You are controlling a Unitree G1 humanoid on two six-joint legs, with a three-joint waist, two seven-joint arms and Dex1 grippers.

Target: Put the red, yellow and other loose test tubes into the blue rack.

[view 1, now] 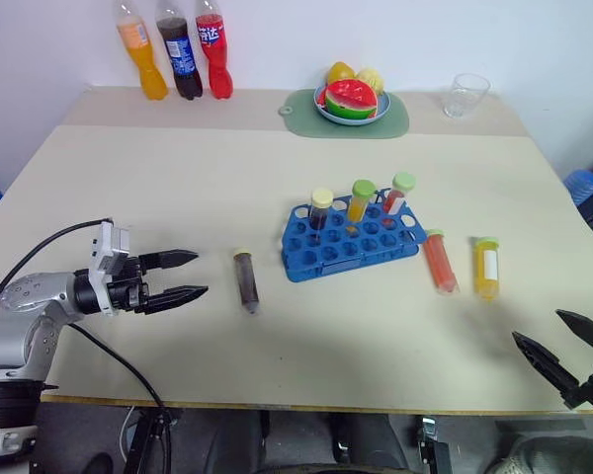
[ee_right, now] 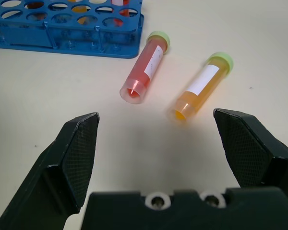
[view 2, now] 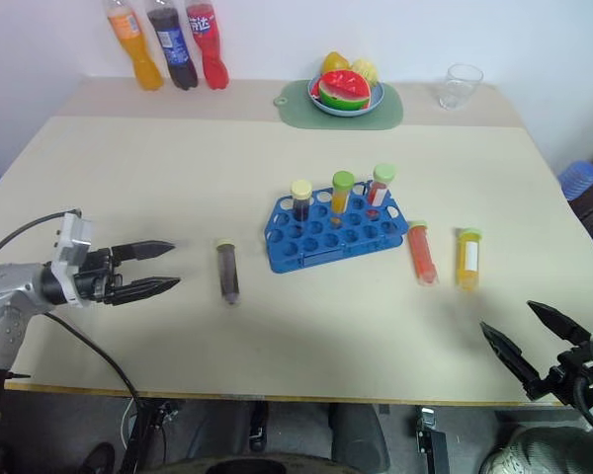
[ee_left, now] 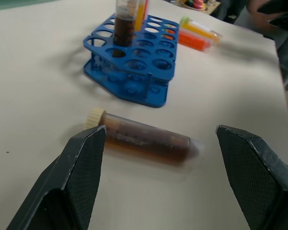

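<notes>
Step in hand, by the look of it: picking up the brown tube point(view 1: 246, 281) with the left gripper point(view 1: 188, 276), jaws standing wide and empty just at its 9 o'clock.

To do it well: advance toward 3 o'clock and come down until the fingers straddle the tube's middle, not the cap; close gently, since a round tube lying flat will likely roll; lift, turn upright, then lower cap-up into a free hole of the blue rack point(view 1: 348, 241).

Brown tube: lying flat on the surface point(view 1: 178, 178) at 9 o'clock of the rack, pale cap toward 12, dark liquid inside.

Rack: three capped tubes upright in its far row.

Red tube point(view 1: 440, 260) and yellow tube point(view 1: 486, 267): lying side by side at 3 o'clock of the rack, green-capped, white labels.

Right gripper point(view 1: 560, 341): jaws wide, empty, at 5 o'clock of those two.
</notes>
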